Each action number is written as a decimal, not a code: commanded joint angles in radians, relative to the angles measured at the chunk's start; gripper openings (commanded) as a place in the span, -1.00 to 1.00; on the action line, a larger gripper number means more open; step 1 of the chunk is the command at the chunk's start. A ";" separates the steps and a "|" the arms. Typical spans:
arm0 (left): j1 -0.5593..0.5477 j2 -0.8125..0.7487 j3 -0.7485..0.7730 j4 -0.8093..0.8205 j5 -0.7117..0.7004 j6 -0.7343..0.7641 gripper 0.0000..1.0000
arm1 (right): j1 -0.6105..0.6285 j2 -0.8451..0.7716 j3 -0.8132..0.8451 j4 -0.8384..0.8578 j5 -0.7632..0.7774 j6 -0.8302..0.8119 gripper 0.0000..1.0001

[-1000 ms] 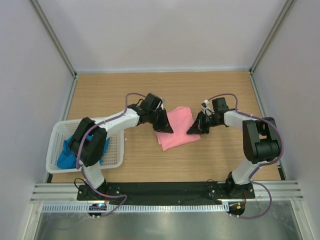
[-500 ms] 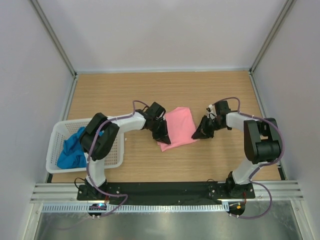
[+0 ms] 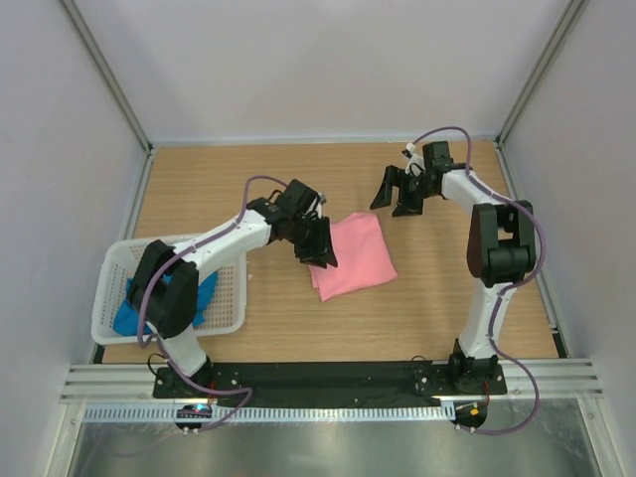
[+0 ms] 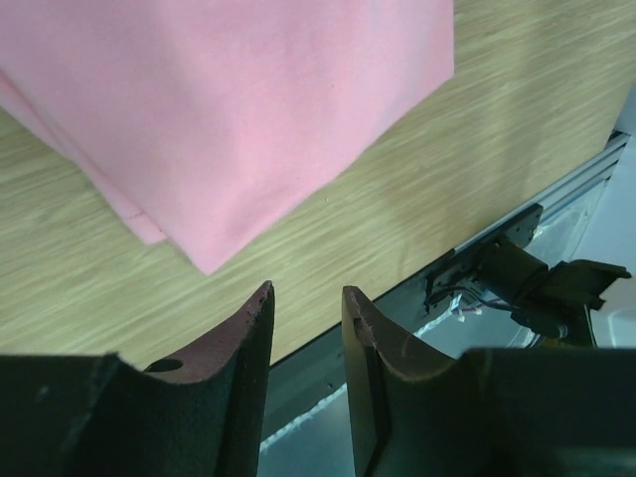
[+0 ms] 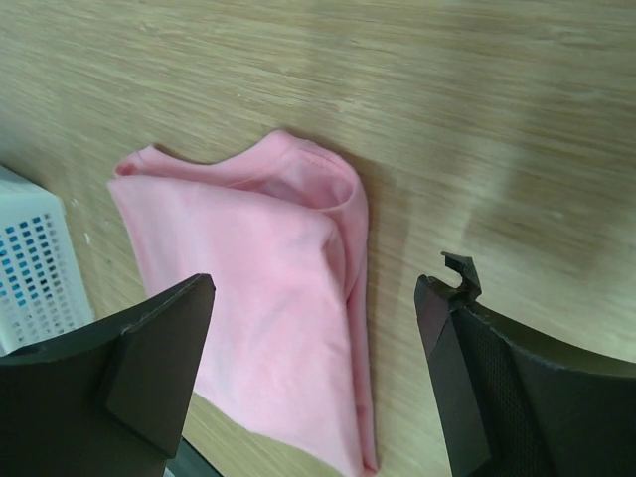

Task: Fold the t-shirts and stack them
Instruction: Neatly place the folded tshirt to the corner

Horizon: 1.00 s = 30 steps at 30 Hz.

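Note:
A salmon pink t-shirt point(image 3: 355, 256) lies folded on the wooden table, and it also fills the upper part of the left wrist view point(image 4: 248, 99). My left gripper point(image 3: 323, 255) hovers at its left edge, jaws a little apart with nothing between them point(image 4: 307, 290). My right gripper point(image 3: 386, 208) is above the table behind the shirt, wide open and empty point(image 5: 316, 288), looking down on the pink t-shirt point(image 5: 248, 268). The bright blue t-shirt point(image 3: 124, 316) lies crumpled in the basket, partly hidden by the left arm.
The white perforated basket point(image 3: 231, 293) stands at the left front of the table; its corner shows in the right wrist view point(image 5: 30, 268). A black rail point(image 3: 318, 376) with both arm bases runs along the near edge. Grey walls enclose three sides.
Both grippers have let go of the pink shirt. The right one opened wide and pulled back toward the far side. The left one opened slightly and stayed by the shirt's left edge.

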State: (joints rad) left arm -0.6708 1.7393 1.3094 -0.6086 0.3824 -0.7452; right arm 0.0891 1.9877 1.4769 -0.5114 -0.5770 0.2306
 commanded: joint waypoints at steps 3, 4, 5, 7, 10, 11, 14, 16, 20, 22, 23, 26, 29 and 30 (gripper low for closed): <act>0.017 -0.115 -0.022 -0.076 -0.008 -0.002 -0.29 | 0.001 0.082 0.102 -0.082 -0.078 -0.149 0.77; 0.019 -0.144 -0.035 -0.069 -0.010 -0.008 -0.29 | 0.000 0.098 0.103 -0.081 -0.090 -0.154 0.74; 0.020 -0.161 -0.064 -0.069 -0.010 -0.016 -0.29 | 0.000 0.108 0.103 -0.079 -0.107 -0.155 0.71; 0.027 -0.187 -0.087 -0.065 -0.010 -0.031 -0.27 | 0.011 0.128 0.100 -0.078 -0.151 -0.160 0.60; 0.039 -0.231 -0.124 -0.068 -0.008 -0.040 -0.26 | 0.026 0.144 0.106 -0.096 -0.145 -0.175 0.52; 0.043 -0.247 -0.130 -0.071 -0.008 -0.040 -0.26 | 0.037 0.152 0.108 -0.099 -0.133 -0.178 0.48; 0.059 -0.274 -0.147 -0.085 -0.002 -0.039 -0.24 | 0.049 0.172 0.109 -0.108 -0.126 -0.182 0.41; 0.066 -0.285 -0.153 -0.091 -0.004 -0.036 -0.24 | 0.061 0.186 0.118 -0.122 -0.106 -0.189 0.40; 0.086 -0.311 -0.164 -0.099 -0.005 -0.036 -0.23 | 0.095 0.218 0.140 -0.151 -0.054 -0.204 0.36; 0.092 -0.320 -0.168 -0.106 -0.002 -0.033 -0.22 | 0.113 0.230 0.152 -0.159 0.002 -0.201 0.30; 0.096 -0.323 -0.170 -0.109 -0.004 -0.031 -0.22 | 0.115 0.232 0.157 -0.164 0.014 -0.197 0.24; 0.105 -0.340 -0.185 -0.111 0.000 -0.029 -0.21 | 0.132 0.223 0.157 -0.168 0.078 -0.185 0.02; 0.114 -0.363 -0.202 -0.109 0.001 -0.026 -0.20 | 0.136 0.220 0.154 -0.187 0.120 -0.177 -0.32; 0.122 -0.369 -0.206 -0.109 0.003 -0.026 -0.20 | 0.138 0.218 0.152 -0.194 0.130 -0.172 -0.40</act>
State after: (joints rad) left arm -0.5648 1.4212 1.1168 -0.7101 0.3748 -0.7784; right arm 0.2173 2.1910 1.6192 -0.6598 -0.5495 0.0612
